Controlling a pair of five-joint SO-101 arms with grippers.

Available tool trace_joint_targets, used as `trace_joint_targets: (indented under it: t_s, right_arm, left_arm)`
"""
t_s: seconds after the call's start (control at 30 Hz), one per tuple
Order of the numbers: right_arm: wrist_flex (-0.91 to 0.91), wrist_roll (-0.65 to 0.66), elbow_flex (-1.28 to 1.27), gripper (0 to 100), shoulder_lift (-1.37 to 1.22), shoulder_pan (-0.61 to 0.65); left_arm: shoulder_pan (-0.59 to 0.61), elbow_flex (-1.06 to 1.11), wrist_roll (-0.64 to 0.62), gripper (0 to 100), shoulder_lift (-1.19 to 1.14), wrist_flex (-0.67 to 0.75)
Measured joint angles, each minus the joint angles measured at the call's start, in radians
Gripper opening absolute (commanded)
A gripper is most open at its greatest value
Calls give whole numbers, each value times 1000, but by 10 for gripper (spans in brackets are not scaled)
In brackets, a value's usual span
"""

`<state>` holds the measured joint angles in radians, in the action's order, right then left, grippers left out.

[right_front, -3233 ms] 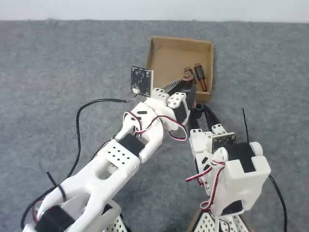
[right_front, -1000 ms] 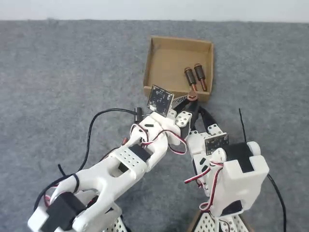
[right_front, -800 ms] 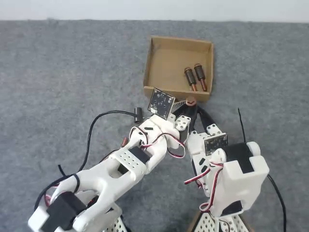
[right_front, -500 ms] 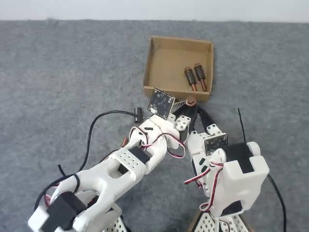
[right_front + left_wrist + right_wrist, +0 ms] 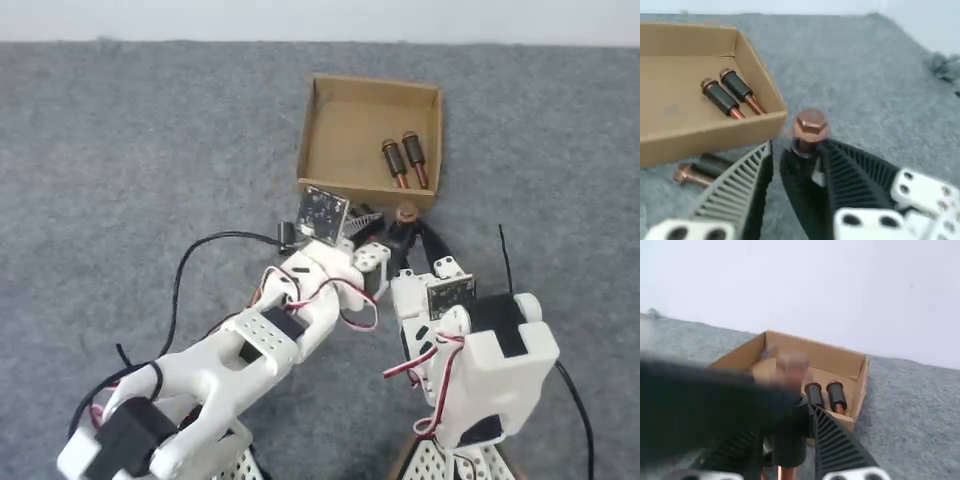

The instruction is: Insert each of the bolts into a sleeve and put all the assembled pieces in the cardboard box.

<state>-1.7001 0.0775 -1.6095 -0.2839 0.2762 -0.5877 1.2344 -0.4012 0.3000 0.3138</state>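
The bolt [image 5: 810, 125] stands in its sleeve [image 5: 787, 445], and my right claw [image 5: 787, 427] is closed tight on the sleeve. I think the bolt is only partly in, so this piece is not ready for the cardboard box [image 5: 368, 190] just past that claw, where two done pieces [image 5: 393, 160] lie. My left claw [image 5: 777, 150] sits right beside the bolt, a little open, holding nothing. Another piece [image 5: 697, 170] lies on the desk [image 5: 120, 150] near it, by the box wall. Next I should push the bolt down into the sleeve with my left claw.
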Motion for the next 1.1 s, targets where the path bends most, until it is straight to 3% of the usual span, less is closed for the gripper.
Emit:
trace_joint_targets:
  t_s: [0.5, 0.83, 1.0, 1.1]
  right_arm:
    - [3, 0, 0, 6, 0, -3]
    - [3, 0, 0, 6, 0, -3]
    - [3, 0, 0, 6, 0, -3]
    - [3, 0, 0, 6, 0, -3]
  left_arm:
    - [-9, 11, -12, 199, -2, 0]
    - [-11, 32, -12, 199, 6, 83]
    - [38, 61, -12, 199, 144, 77]
    - [80, 61, -12, 197, 258, -15]
